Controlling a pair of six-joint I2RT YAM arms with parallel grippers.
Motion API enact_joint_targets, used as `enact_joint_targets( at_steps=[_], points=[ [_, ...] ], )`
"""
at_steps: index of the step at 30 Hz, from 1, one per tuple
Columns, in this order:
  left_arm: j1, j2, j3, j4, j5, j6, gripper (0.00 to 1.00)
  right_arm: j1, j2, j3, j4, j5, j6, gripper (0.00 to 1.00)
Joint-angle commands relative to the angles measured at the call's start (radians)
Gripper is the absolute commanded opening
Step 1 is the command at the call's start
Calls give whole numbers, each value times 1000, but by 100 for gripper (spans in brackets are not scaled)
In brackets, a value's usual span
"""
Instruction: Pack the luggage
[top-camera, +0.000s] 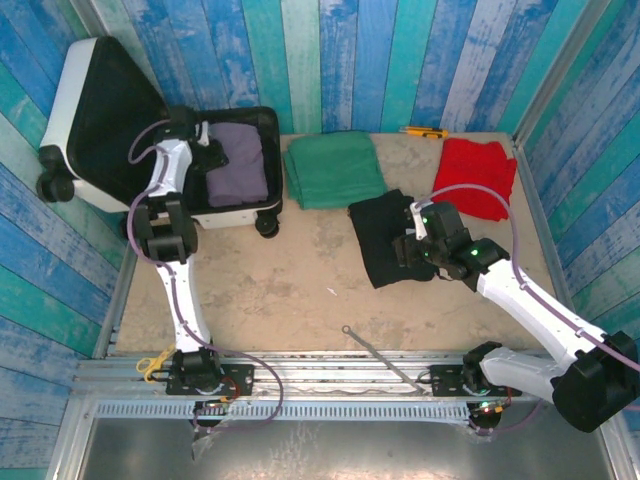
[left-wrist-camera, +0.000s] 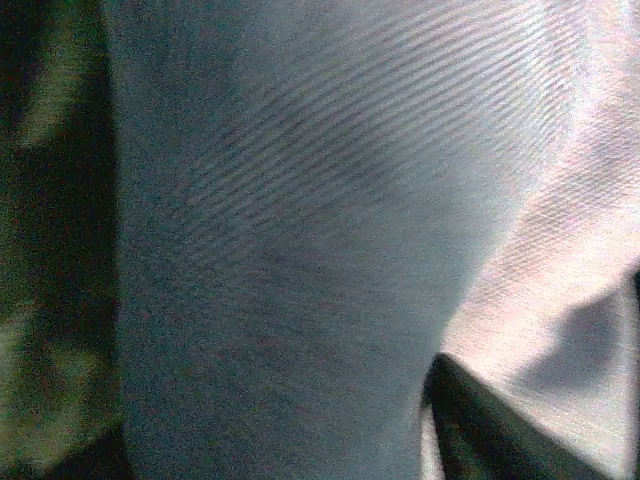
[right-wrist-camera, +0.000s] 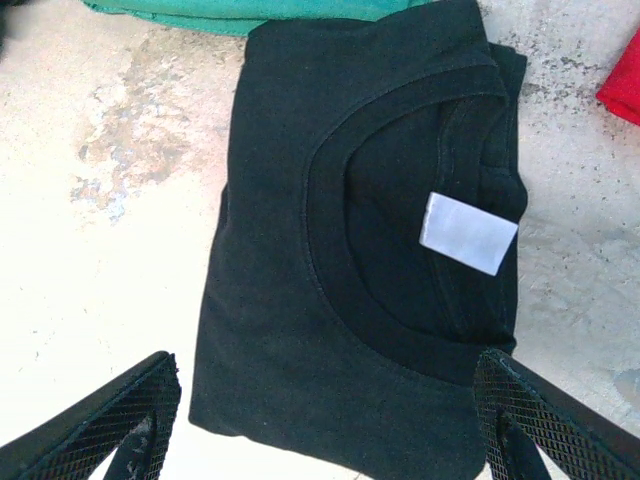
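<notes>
Top view: I note bright, even overhead light, with soft short shadows on the table (top-camera: 300, 290). The luggage (top-camera: 110, 120) lining reads flat black. Left wrist: too close on grey cloth (left-wrist-camera: 300, 250), soft focus, right side washed out, left edge dark. Right wrist: sharp; table glares white at left; black shirt (right-wrist-camera: 280, 330) shows its stitching.

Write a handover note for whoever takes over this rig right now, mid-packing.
Left gripper: low over the folded purple garment inside the open white suitcase; jaw state cannot be told.
Right gripper: open, hovering over the folded black T-shirt on the table, holding nothing.
Done: purple garment lies in the suitcase.
Left: black T-shirt, green garment and red garment are outside on the table; lid is open.
</notes>
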Motion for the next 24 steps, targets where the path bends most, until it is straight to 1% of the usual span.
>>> enact_joint_targets(
  at_steps=[1, 4, 8, 14, 16, 19, 22, 23, 24],
  points=[
    [27, 25, 44, 14, -166, -4, 94, -3, -5, -4, -27, -21, -13, 80],
    [31, -17, 38, 29, -212, -16, 94, -2, -8, -1, -38, -30, -13, 80],
    [30, -125, -17, 87, -212, -30, 94, -3, -9, -1, -35, -38, -13, 80],
    [26, -345, -213, 196, -219, -58, 94, -3, 38, 22, -36, -29, 16, 80],
    [12, -467, -345, 279, -212, -51, 94, -4, 76, 41, -40, -26, 31, 81],
    [-28, -669, -575, 441, -151, -36, 94, -3, 162, 91, -50, -102, 9, 86],
    [-94, -844, -779, 520, -157, -47, 94, 5, 285, 174, -96, -163, -1, 87],
    [-125, -899, -839, 541, -168, -53, 94, 23, 337, 209, -117, -155, -2, 88],
    [-155, -950, -889, 548, -181, -65, 94, 52, 389, 238, -135, -113, 0, 90]
  ],
)
